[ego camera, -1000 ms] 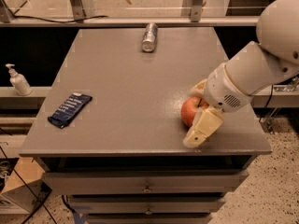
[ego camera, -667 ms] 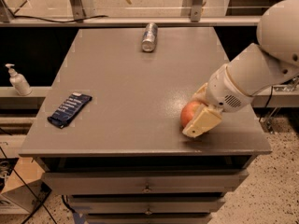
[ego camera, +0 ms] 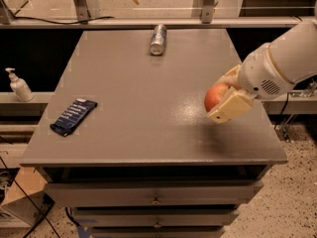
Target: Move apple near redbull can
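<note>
- Three loose things are showing on or above the grey surface (ego camera: 148, 108): the apple (ego camera: 214, 97), the redbull can (ego camera: 158, 38) and a flat dark-blue packet (ego camera: 73, 116).
- The redbull can is lying on its side near the far edge, one end facing the camera (whether it is opened cannot be told). Its silver-and-blue label is not showing any readable writing.
- The packet is lying flat near the left edge, carrying pale print too small to read.
- A white pump bottle (ego camera: 19, 86) is standing upright on a ledge left of the surface, its contents not showing.
- Drawers (ego camera: 156, 195) are sitting closed under the surface.
- The white arm (ego camera: 282, 66) is reaching in from the right, its wrist angling down and leftward, with the gripper (ego camera: 218, 99) over the right side of the surface.
- Its cream fingers (ego camera: 232, 107) are clamping the apple between them. The apple is appearing to hang slightly clear of the surface, well apart from the redbull can.
</note>
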Motion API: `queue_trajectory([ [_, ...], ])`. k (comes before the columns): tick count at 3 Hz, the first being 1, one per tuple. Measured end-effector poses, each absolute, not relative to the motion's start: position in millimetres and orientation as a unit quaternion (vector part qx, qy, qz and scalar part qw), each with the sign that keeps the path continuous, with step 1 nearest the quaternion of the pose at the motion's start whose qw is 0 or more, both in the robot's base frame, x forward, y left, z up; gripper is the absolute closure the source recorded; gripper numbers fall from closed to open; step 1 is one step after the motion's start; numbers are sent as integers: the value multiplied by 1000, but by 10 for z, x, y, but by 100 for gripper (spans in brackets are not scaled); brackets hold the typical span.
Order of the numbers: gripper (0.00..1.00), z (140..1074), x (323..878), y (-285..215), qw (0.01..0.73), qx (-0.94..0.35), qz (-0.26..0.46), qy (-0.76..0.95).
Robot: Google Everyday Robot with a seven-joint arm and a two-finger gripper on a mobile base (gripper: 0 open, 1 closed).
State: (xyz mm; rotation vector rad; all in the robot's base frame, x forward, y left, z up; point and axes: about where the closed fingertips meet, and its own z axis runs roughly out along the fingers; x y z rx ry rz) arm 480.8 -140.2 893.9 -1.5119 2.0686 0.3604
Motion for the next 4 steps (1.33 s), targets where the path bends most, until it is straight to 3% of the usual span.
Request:
queue_trajectory([
  [1,100,9582,4828,-1487,325,-564,122,749],
  [3,100,9500,4945,-1412,348,-522,123,769],
  [4,100,9387,5326,-1277,385,-486,108,777],
])
